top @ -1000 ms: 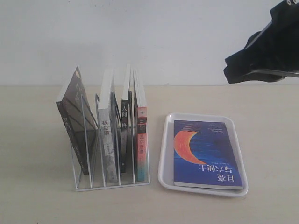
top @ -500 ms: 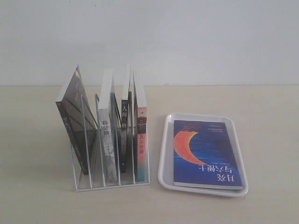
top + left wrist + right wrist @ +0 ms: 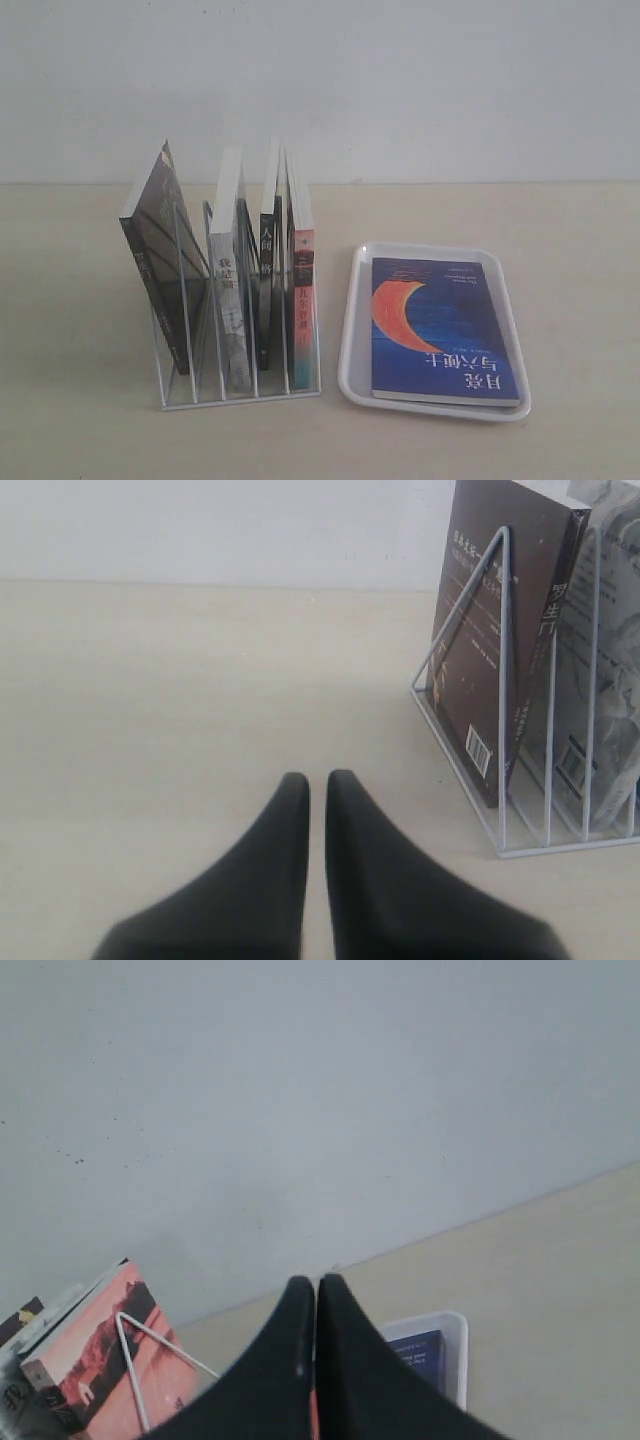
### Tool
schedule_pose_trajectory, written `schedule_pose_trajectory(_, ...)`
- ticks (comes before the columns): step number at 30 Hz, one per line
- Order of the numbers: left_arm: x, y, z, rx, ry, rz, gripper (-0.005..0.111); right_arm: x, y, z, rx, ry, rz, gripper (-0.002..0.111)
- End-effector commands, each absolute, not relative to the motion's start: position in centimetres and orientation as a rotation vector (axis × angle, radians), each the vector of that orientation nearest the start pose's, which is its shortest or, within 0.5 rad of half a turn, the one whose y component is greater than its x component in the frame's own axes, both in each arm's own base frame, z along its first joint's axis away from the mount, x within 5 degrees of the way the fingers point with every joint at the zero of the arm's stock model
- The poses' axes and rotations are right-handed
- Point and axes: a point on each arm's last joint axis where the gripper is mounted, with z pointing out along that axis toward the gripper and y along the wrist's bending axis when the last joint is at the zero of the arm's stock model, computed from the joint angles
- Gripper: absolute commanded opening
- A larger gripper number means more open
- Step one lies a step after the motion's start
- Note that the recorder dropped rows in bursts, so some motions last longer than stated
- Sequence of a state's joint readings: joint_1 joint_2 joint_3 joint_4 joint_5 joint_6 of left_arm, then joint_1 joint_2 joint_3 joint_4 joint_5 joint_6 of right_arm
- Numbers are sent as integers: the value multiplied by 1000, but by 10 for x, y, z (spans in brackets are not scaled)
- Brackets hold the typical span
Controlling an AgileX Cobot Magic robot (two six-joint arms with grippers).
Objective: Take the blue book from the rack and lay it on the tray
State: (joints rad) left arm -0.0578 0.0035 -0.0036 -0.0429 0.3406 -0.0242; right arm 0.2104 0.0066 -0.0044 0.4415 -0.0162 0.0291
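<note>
The blue book (image 3: 441, 328) lies flat, cover up, in the white tray (image 3: 352, 330) to the right of the white wire rack (image 3: 240, 392). Neither gripper shows in the exterior view. My left gripper (image 3: 317, 778) is shut with nothing in it, low over the table beside the rack (image 3: 500, 730). My right gripper (image 3: 316, 1282) is shut and empty, above the table short of the tray (image 3: 456, 1350), where a corner of the blue book (image 3: 420, 1355) shows past its fingers.
Several books stand in the rack: a leaning dark book (image 3: 160, 260), a white-spined book (image 3: 228, 280), a black-spined book (image 3: 266, 270) and a pink-and-teal-spined book (image 3: 302, 290). A pale wall runs behind the beige table.
The right arm, seen at the top right of the exterior view a second ago, has left that view. The book, tray and rack have not moved.
</note>
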Motion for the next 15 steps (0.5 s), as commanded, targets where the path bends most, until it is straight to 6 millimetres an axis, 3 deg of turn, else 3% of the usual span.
schedule_pose_trajectory(1, 53, -4, 183, -6, 1823, -100, 6, 55, 11, 214, 107, 1486, 440, 0)
schedule_pose_trajectory(15, 53, -4, 183, -6, 1823, -100, 6, 52, 12, 182, -36, 1842, 286, 0)
